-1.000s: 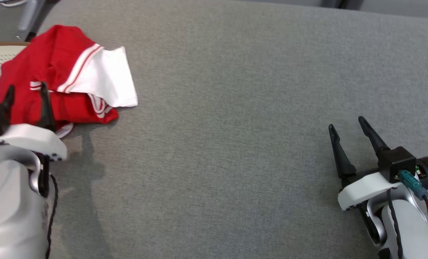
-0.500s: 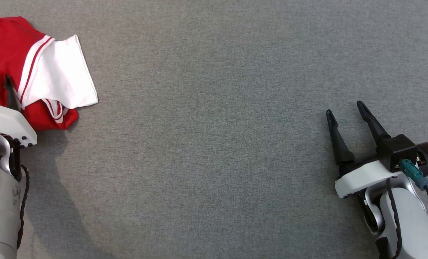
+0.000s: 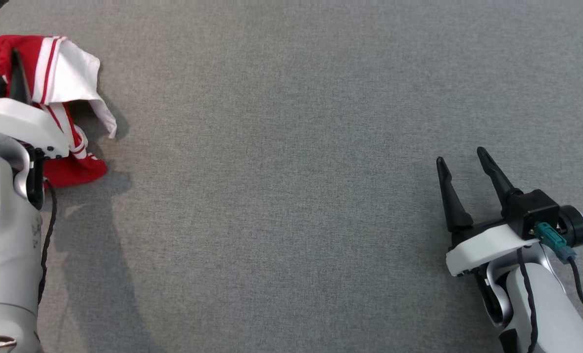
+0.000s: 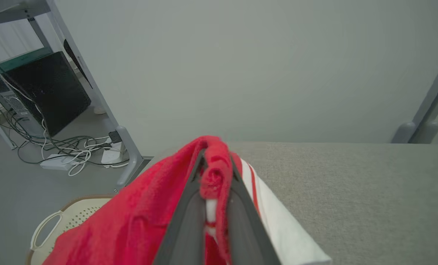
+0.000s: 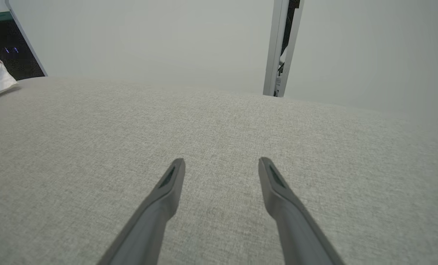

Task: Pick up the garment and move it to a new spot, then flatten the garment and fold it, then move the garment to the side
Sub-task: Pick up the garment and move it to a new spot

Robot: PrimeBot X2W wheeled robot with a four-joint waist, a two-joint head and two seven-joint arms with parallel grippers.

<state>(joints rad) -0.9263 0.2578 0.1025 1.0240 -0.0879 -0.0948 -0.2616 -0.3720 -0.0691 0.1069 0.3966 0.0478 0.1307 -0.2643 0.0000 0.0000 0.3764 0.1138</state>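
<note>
Red and white cloth, the garment (image 3: 68,68), sits bunched at the left edge of the desk (image 3: 291,147), towards its far side. The left end effector (image 4: 216,156) pinches a rolled red fold at the top of the garment, its two dark fingers pressed together on it. Fabric drapes down from that pinch: a red end touches the desk and a white panel droops towards the desk's middle. The right end effector (image 3: 460,155) hovers over the desk's near right part, fingers spread with nothing between them. A cream perforated basket (image 4: 68,217) lies beyond the desk's left edge, lower down.
</note>
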